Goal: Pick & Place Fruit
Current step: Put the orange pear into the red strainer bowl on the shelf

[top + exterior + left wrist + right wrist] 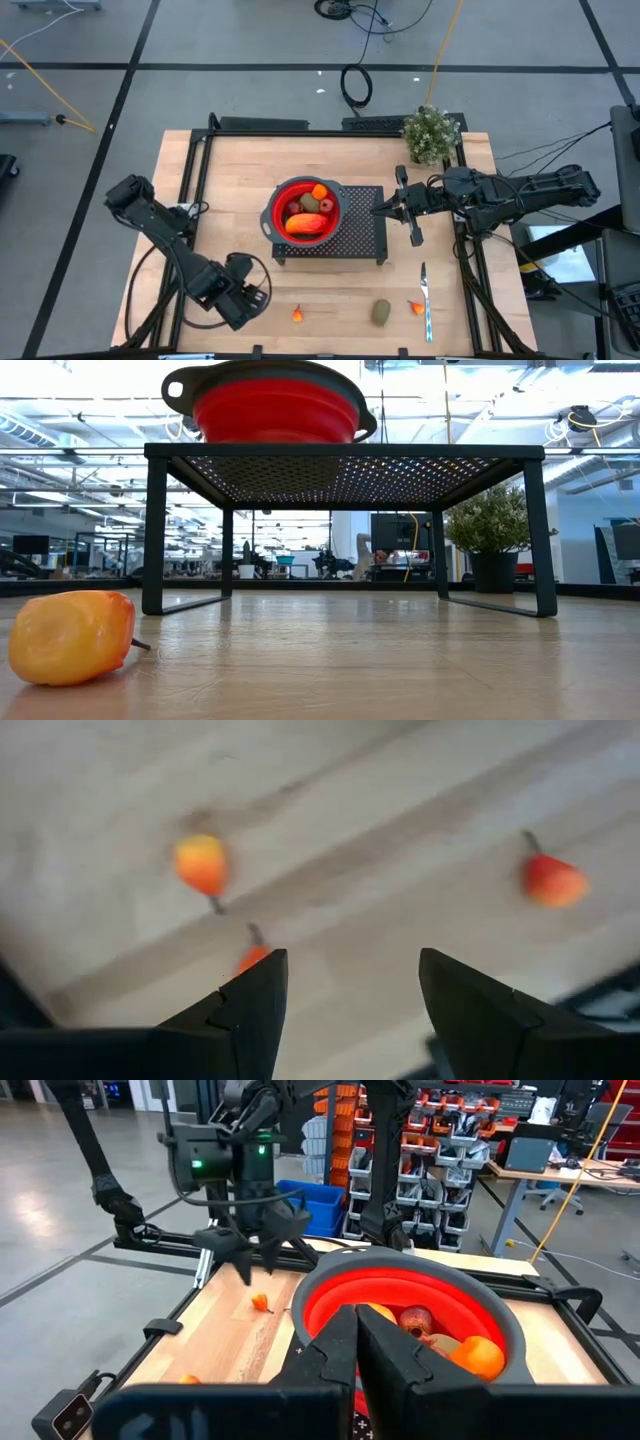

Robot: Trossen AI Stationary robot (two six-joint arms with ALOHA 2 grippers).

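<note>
Best now, the left pincer (pixel 256 292), open low at the tabletop's (pixel 230 180) front edge, drops squarely over the small orange fruit (pixel 298 314) beside it before closing, then carries it to the red bowl (pixel 278 198) on the black rack (pixel 365 235), where the closed right pincer (pixel 384 210) waits.

Long glossy orange toy piece (pixel 305 224), dark red round piece (pixel 295 209), brownish-green oval (pixel 310 204) and small orange piece (pixel 320 192) piled together. Loose on tabletop: tiny orange bit (pixel 298 314), brownish-green oval (pixel 381 313), orange-red bit (pixel 416 307), near front edge.
</note>
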